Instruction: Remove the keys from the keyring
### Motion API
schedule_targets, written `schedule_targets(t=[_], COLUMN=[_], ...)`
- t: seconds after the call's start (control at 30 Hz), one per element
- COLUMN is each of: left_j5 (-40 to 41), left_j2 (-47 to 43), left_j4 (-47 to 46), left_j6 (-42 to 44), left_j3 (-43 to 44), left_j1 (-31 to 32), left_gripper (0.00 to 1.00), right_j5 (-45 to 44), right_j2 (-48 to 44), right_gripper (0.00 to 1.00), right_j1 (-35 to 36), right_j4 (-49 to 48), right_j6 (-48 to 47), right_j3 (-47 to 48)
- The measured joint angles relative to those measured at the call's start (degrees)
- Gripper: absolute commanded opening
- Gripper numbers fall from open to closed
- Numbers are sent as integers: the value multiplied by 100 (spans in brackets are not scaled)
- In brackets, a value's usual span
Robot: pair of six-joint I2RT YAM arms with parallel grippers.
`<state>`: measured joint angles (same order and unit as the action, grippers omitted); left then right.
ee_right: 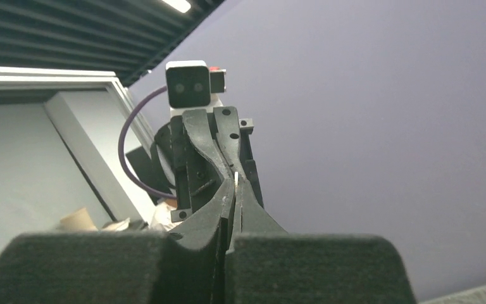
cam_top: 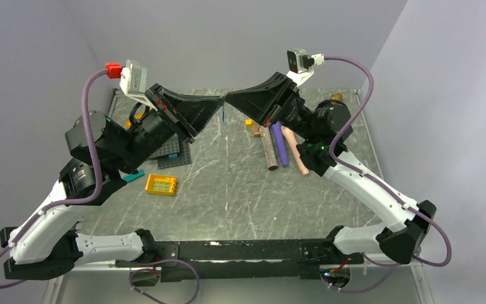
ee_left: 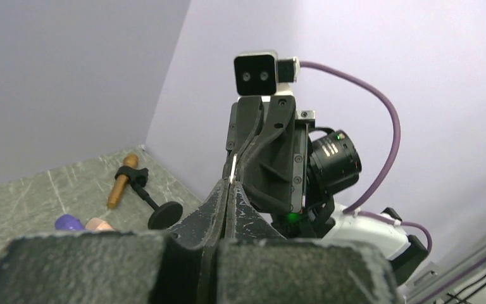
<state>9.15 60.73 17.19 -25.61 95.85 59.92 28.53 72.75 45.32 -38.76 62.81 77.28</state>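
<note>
Top external: left claw (cam_top: 220, 101) and right claw (cam_top: 230, 99), black wedges, both clenched, tips meeting.
Pale sliver (ee_left: 233, 166) between them; grey veined table (cam_top: 247, 190), lilac walls (cam_top: 228, 38).

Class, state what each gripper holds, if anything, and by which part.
The left gripper and right gripper, tip to tip in the air, each pinch one end of a thin pale sliver. What it is cannot be told.
</note>
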Motion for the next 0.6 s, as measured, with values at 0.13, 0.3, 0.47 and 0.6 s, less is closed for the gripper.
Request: schedule_targets(t=[0.13,0.3,0.47,0.6], left_j5=[459,835,1167,1239], left_j2=[11,15,0,2], left_j4=[-168,-372,-562,-413], left_j6=[105,234,269,302], left_j3=[-7,-20,-136,-151], left_j1=[221,437,608,623], left_gripper=[0,0,0,6], right_j5=[-323,-538,-667,-778], right_j2=[107,195,214,125], right_gripper=[0,0,0,0], right_j1=[122,221,258,264], right_j4=[-446,-721,-922,-966], right_j6=[175,267,376,387], right_j3=[-92,-92,-197,-424])
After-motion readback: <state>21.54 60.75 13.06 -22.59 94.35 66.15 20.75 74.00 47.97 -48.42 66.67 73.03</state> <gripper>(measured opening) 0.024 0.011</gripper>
